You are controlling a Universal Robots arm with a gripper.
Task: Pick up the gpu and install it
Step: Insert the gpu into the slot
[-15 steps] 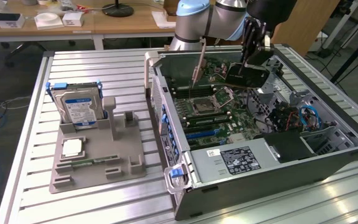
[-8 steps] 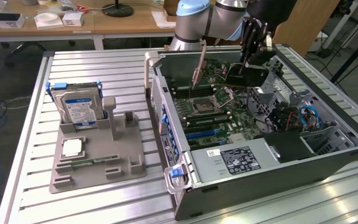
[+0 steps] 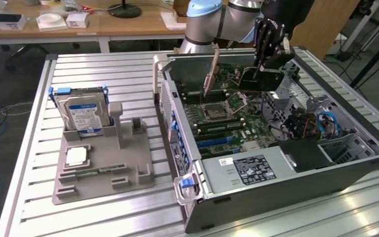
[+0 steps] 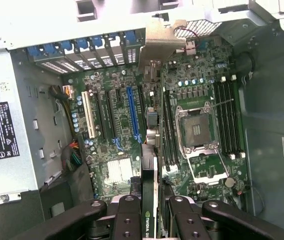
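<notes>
My gripper (image 3: 268, 66) hangs over the open computer case (image 3: 347, 170), shut on the gpu (image 3: 252, 81). This is a thin dark card held on edge above the motherboard (image 3: 222, 116). Its pale metal bracket (image 3: 209, 74) points toward the case's rear wall. In the wrist view the gpu (image 4: 149, 200) runs edge-on from between the black fingers (image 4: 127, 220) to the bracket (image 4: 164, 42). It lies beside the long blue slot (image 4: 133, 112), on the side nearer the processor socket (image 4: 196, 130). I cannot tell whether the card touches the board.
A grey fixture (image 3: 104, 165) stands on the slatted table (image 3: 31, 148) at the exterior view's left. It holds an upright hard drive with a blue label (image 3: 84, 116), a chip (image 3: 77, 155) and a memory stick (image 3: 100, 170). Inside the case are the power supply (image 3: 248, 170) and cables (image 3: 324, 123).
</notes>
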